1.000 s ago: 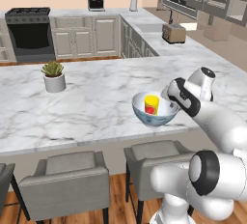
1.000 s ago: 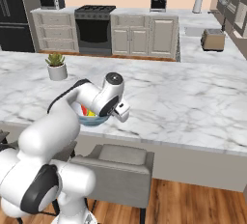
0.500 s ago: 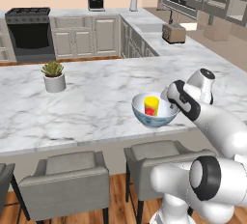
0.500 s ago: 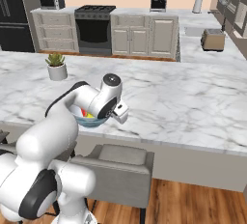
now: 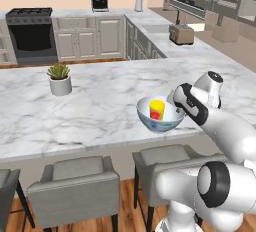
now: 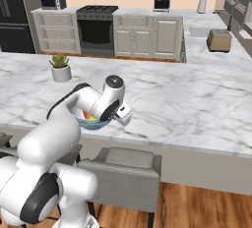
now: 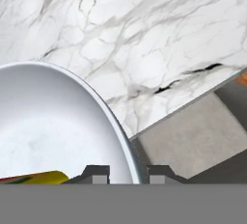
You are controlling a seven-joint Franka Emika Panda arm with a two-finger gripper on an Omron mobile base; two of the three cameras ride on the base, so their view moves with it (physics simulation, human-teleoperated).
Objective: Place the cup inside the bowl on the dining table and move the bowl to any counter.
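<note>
My gripper (image 7: pixel 128 172) clamped on bowl (image 5: pixel 161 122) rim, one finger inside, one outside. Cup (image 5: pixel 157 109) on its side in bowl. Bowl at dining table (image 5: pixel 90 111) near edge, above chair (image 7: pixel 193 141).

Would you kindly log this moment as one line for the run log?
small yellow cup: inside wide white bowl | bowl: on marble dining table, near its edge | gripper: shut on bowl rim | step: carry to counter

The bowl (image 5: pixel 161 118) is white inside and bluish-grey outside. In it, the cup (image 5: pixel 157 109) is yellow with a red patch. The worktop (image 5: pixel 100 106) is white marble with grey veins. Beside the bowl, the arm is white with dark joints.
</note>
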